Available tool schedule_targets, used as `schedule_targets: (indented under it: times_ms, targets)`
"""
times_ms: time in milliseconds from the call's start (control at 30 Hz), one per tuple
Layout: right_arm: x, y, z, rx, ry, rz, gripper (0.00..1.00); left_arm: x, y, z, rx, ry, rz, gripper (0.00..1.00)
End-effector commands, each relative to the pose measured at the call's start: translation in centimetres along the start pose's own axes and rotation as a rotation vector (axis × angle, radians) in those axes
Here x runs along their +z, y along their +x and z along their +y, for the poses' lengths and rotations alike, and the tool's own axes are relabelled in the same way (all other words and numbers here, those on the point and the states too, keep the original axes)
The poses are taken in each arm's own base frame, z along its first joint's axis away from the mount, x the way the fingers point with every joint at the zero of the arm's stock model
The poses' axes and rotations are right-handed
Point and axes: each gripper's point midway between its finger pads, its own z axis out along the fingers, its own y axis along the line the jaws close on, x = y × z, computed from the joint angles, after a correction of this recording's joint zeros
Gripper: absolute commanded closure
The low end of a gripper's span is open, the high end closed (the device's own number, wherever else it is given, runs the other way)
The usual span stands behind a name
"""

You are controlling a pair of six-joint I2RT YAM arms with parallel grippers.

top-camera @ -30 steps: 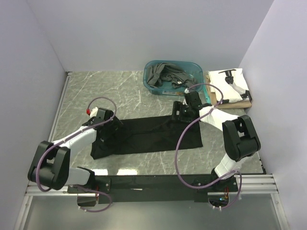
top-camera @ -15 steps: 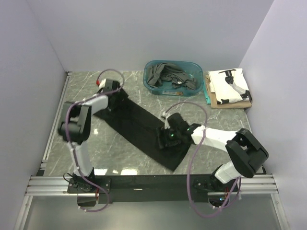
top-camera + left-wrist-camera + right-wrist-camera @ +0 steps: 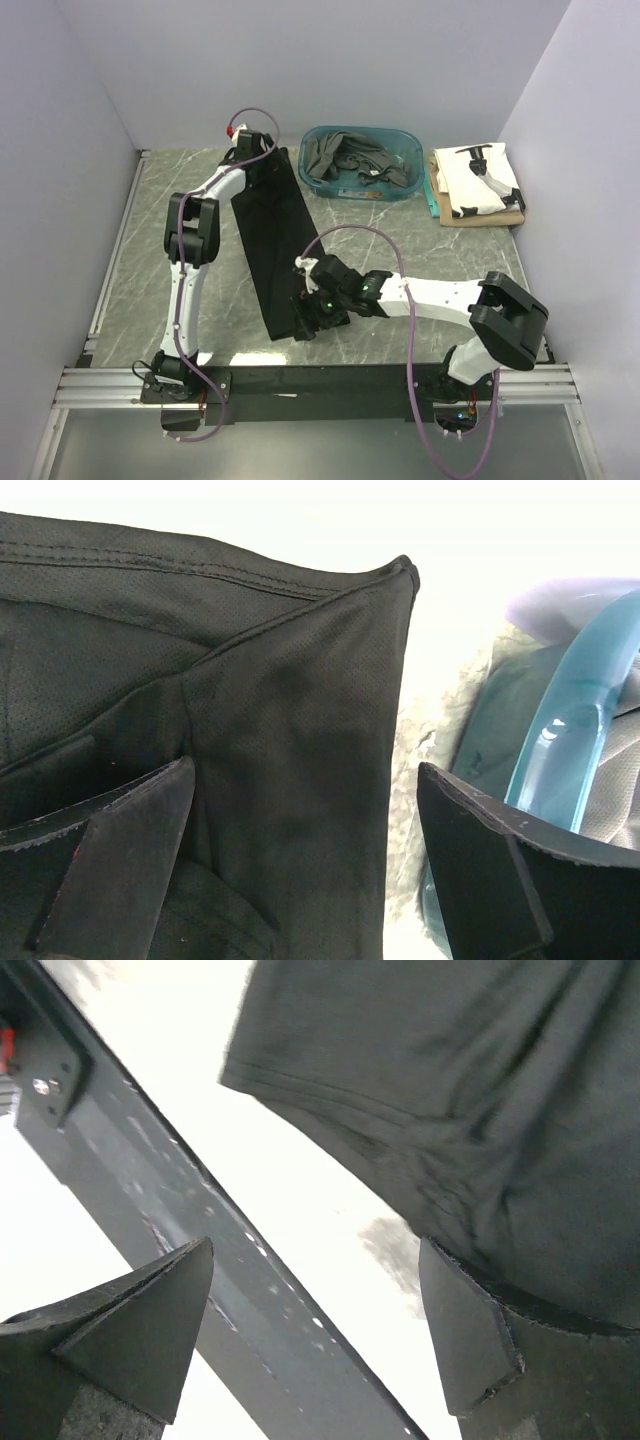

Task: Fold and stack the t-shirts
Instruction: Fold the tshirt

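Observation:
A plain black t-shirt (image 3: 272,235), folded into a long strip, lies on the marble table from the back by the tub to the near edge. My left gripper (image 3: 265,165) stands open over its far end. In the left wrist view the cloth (image 3: 290,660) lies under the open gripper (image 3: 305,770). One finger is above the cloth and the other is past its edge. My right gripper (image 3: 312,312) hangs open at the near end. In the right wrist view the shirt's corner (image 3: 450,1060) is beside the right finger of the gripper (image 3: 318,1245), with bare table and the dark rail between the fingers.
A teal tub (image 3: 400,150) at the back holds crumpled dark grey t-shirts (image 3: 345,160); its rim (image 3: 575,730) is close to my left gripper. At the back right a folded white printed t-shirt (image 3: 475,180) lies on a tan one (image 3: 480,217). A dark rail (image 3: 330,380) runs along the near edge.
The black shirt swung from lying across the table to lying front to back. My left gripper went to the back by the tub, and my right gripper came to the near edge.

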Motion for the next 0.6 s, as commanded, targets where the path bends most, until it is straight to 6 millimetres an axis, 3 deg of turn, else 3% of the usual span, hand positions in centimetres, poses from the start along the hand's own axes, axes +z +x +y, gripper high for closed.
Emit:
schedule_targets:
  times_ms: [0,233,333,367,433,467,567]
  targets:
    - [-0.1,-1.3,1.2,-0.055,-0.007,-0.021,0.11,0.8,0.8,-0.2,0.029,0.034,0.024,0.01]
    - [0.1,-1.7,3.2,-0.123,-0.024,-0.032,0.11,-1.3,-2.8,-4.6,0.057,0.172,-0.041,0.01]
    - [-0.8,-2.8,3.2,-0.130,0.013,-0.096,0.10,-3.5,-5.0,-5.8,0.072,0.180,-0.098,0.00]
    - [-1.2,-3.2,3.1,-0.124,0.027,-0.121,0.10,-5.1,-6.8,-6.8,0.074,0.191,-0.141,0.01]
    - [-2.1,-4.0,2.5,-0.107,0.070,-0.177,0.10,-6.7,-7.6,-7.4,0.087,0.193,-0.161,0.01]
    - [-3.3,-5.0,2.4,-0.096,0.091,-0.242,0.09,-8.4,-8.6,-8.2,0.088,0.204,-0.174,0.01]
    - [-5.7,-6.8,1.3,-0.053,0.162,-0.380,0.07,-11.7,-8.5,-8.3,0.102,0.193,-0.123,0.01]
